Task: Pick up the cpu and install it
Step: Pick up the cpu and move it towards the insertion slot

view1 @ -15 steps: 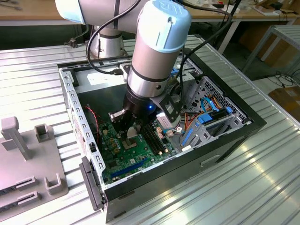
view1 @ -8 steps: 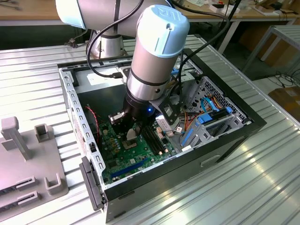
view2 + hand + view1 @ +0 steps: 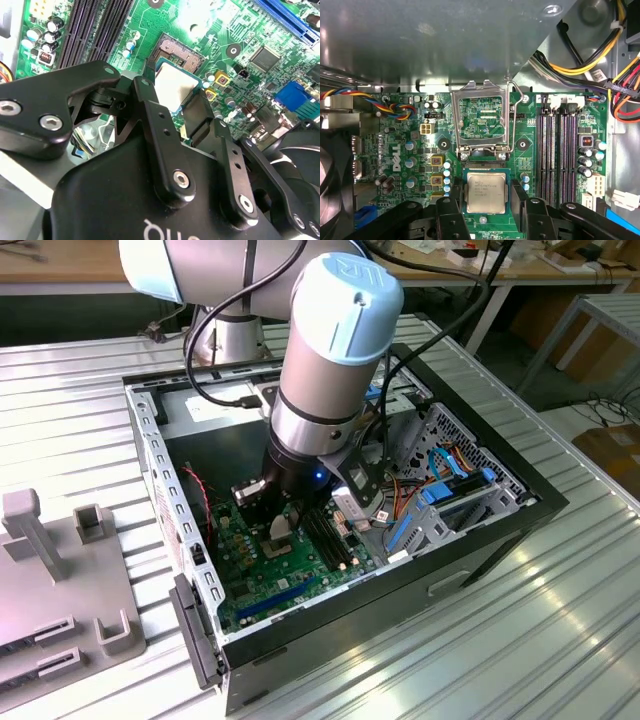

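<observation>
Gripper (image 3: 283,523) of mine is down inside the open computer case (image 3: 380,585), which sits on the ribbed metal desk (image 3: 560,640). It is clenched on the cpu (image 3: 485,192). In both wrist views my two black fingers (image 3: 519,200) press on opposite edges of the chip, whose silver top is uncovered between them.

Below me lies the green motherboard (image 3: 525,130). A grey sheet-metal wall (image 3: 445,40) of the case rises just past its far edge, and yellow, red and black cables (image 3: 580,62) hang near one corner.

The memory slots (image 3: 557,150) run along one side of me, close to one finger but apart from it. The socket (image 3: 177,52) is open, with its load plate (image 3: 481,87) tipped up. In the second wrist view the cpu hangs tilted above the board, overlapping the socket's near edge.
</observation>
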{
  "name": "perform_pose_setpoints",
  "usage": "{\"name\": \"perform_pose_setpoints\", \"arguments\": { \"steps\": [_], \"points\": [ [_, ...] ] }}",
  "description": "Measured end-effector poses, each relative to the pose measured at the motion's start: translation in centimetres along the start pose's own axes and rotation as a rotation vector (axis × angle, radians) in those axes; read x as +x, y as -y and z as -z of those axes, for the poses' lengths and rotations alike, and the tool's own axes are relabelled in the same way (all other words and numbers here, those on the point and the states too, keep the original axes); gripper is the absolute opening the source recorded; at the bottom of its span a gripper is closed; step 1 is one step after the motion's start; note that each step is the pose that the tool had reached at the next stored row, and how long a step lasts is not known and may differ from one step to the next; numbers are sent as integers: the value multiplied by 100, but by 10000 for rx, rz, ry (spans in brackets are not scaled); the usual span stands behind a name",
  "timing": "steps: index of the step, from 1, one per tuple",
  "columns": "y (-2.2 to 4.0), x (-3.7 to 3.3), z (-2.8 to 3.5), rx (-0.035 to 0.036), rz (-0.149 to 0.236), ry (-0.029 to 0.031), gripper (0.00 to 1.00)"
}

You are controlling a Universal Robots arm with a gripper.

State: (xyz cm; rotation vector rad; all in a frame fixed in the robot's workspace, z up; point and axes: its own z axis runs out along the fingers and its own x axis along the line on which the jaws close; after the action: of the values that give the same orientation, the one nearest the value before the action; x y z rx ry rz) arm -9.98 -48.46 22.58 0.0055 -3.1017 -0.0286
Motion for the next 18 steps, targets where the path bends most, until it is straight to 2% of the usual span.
{"name": "perform_pose_setpoints", "arguments": {
  "steps": [11,18],
  "points": [
    [34,5,-83,3,57,-2,47],
    [38,6,-175,4,57,-8,47]
  ]
}}
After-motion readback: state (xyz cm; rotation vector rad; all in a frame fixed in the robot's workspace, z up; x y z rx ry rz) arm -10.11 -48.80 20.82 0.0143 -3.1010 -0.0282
